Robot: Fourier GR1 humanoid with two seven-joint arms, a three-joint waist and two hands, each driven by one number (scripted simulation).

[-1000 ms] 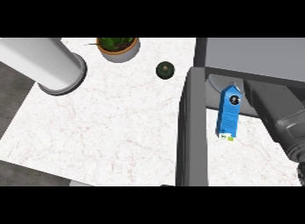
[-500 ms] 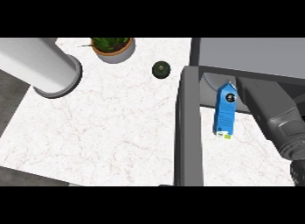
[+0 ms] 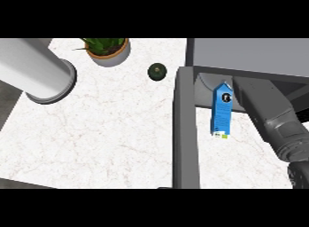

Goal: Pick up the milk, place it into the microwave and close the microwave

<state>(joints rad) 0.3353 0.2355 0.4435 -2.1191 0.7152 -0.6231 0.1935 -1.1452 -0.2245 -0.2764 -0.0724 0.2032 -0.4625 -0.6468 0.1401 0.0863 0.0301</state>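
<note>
The milk is a tall blue carton standing on the counter at the mouth of the open microwave, its top just inside the opening. The microwave door is swung open and shows edge-on, to the left of the carton. My right forearm comes up from the lower right, close along the carton's right side. My right hand is out of sight inside the microwave, and whether it touches the milk is hidden. A white cylinder stands at the upper left; my left arm and hand are out of view.
A potted plant stands at the back of the white counter. A small dark round object lies between the pot and the door's hinge end. The counter's edge runs along the left and bottom.
My right forearm was already reaching up beside the carton into the microwave and has only shifted slightly left. The milk has shifted slightly left.
</note>
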